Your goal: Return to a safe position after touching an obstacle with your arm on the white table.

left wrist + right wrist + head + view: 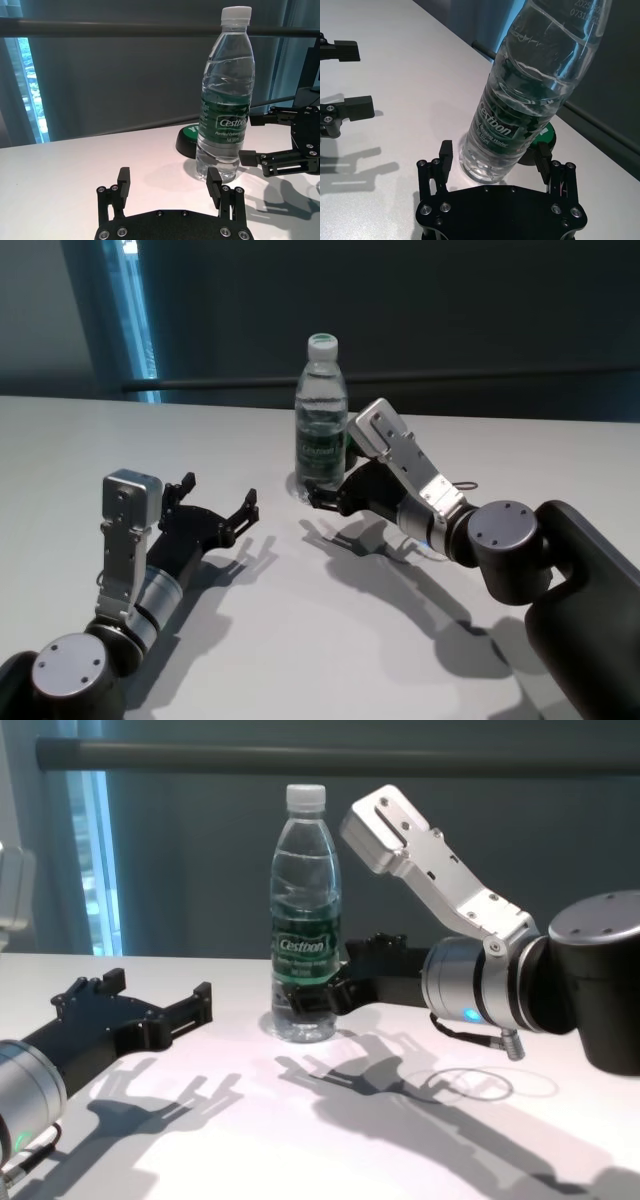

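The obstacle, a tall clear water bottle (320,420) with a white cap and a dark green Cestbon label, stands upright at the middle back of the white table (90,435). My right gripper (327,497) is open low at the bottle's base. In the right wrist view the bottle (520,110) stands between its spread fingers (445,152), with a small gap on each side. My left gripper (220,492) is open and empty, low over the table to the bottle's left, well apart from it. The left wrist view shows the bottle (225,100) ahead of that gripper (169,181).
A small low black-and-green round object (187,141) sits on the table just behind the bottle; it also shows in the right wrist view (547,137). A dark rail (300,758) runs along the wall behind the table's far edge.
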